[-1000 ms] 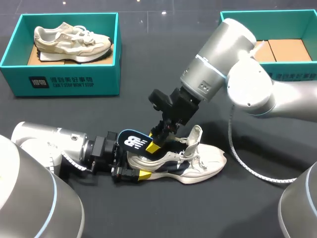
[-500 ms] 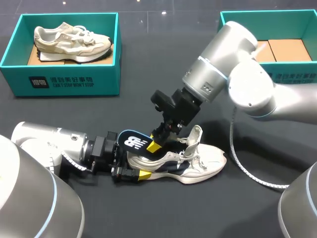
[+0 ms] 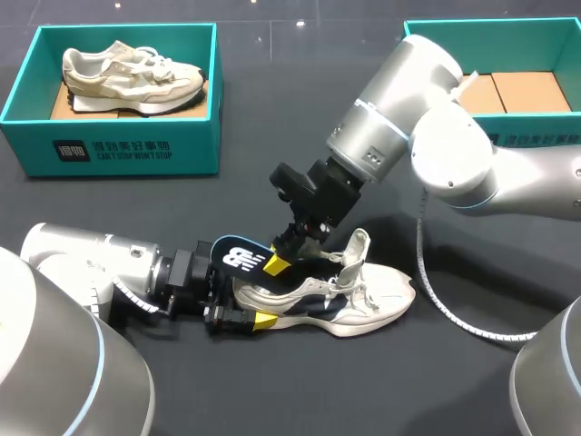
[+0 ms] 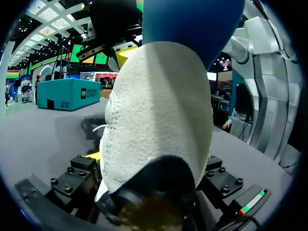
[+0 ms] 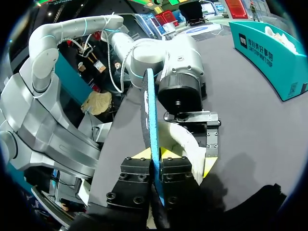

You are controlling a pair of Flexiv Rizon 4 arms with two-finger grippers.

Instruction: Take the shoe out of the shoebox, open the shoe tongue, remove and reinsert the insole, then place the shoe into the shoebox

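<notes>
Right now the shoe (image 3: 363,300) lies on its sole at lower centre of the head view, long axis left to right across the frame, heel left, toe right, tongue (image 3: 361,243) flipped up. Left gripper (image 3: 238,307) comes in from the left and is clamped on the heel. The left wrist view shows the heel filling the gap between its finger blocks, though the actual contact is partly hidden, so probably a firm hold. Right gripper (image 3: 280,262) drops in from upper right and is pinched closed on the blue insole (image 3: 238,256), seen edge-on between its fingers in the right wrist view. The insole slants up and left over the heel, its lower end at the collar, roughly in line with the shoe.

Judged: the next move must run along that slant, in or out of the shoe's opening, with the right arm working and the left arm only bracing.

The dark table (image 3: 300,154) looks flat and matte. The empty shoebox (image 3: 490,54) at upper right and a second shoebox (image 3: 118,136) with another shoe (image 3: 127,73) at upper left sit well apart from the work.
</notes>
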